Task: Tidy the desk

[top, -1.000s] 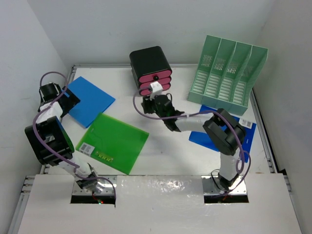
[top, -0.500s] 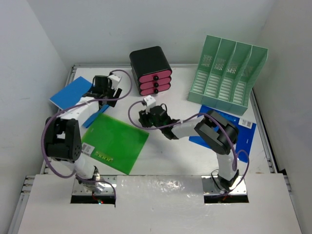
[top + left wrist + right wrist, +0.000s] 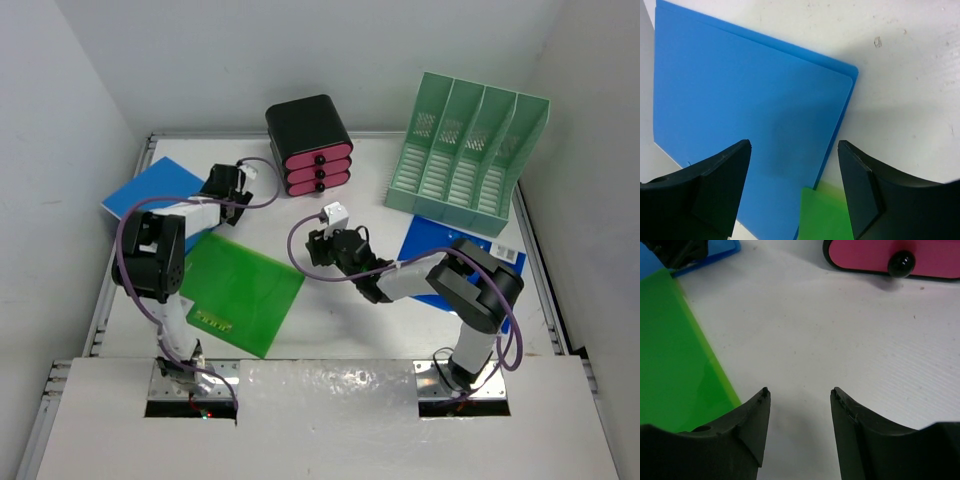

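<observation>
Left wrist view: the left gripper [image 3: 794, 145] hangs spread wide and empty over a smooth blue folder [image 3: 740, 100] that the frame cuts off at the bottom. A glossy green folder [image 3: 825, 215] shows only one corner, at 6 o'clock. The right gripper [image 3: 800, 390] is also parted and holds nothing, above the matte white desk [image 3: 340, 325], which lies under everything. A pink drawer [image 3: 865, 257] with a round black knob is cropped at 1 o'clock. From above, the right arm half hides a second blue folder [image 3: 440, 240] at 3 o'clock, below a slotted mint rack [image 3: 468, 155].
</observation>
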You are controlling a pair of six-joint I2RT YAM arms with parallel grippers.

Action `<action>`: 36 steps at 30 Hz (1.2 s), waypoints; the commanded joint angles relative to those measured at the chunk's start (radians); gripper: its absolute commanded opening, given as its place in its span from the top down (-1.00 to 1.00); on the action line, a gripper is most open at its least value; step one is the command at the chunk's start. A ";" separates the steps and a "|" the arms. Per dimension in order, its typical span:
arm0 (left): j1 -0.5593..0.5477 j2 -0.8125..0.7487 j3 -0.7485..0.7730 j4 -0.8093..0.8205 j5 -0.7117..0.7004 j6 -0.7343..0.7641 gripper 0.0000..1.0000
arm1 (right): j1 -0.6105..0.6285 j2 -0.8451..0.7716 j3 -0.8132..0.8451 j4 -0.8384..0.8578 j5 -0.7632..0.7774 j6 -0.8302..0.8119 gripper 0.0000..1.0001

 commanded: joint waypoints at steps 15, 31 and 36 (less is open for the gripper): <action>-0.036 0.115 -0.067 0.305 -0.163 0.088 -0.16 | -0.005 -0.028 -0.069 0.157 0.029 0.022 -0.02; -0.076 0.119 -0.116 0.416 -0.261 0.165 0.03 | -0.005 -0.016 -0.060 0.157 0.014 0.022 -0.03; -0.079 0.089 -0.087 0.328 -0.189 0.108 0.03 | -0.005 -0.010 -0.054 0.148 0.014 0.020 -0.03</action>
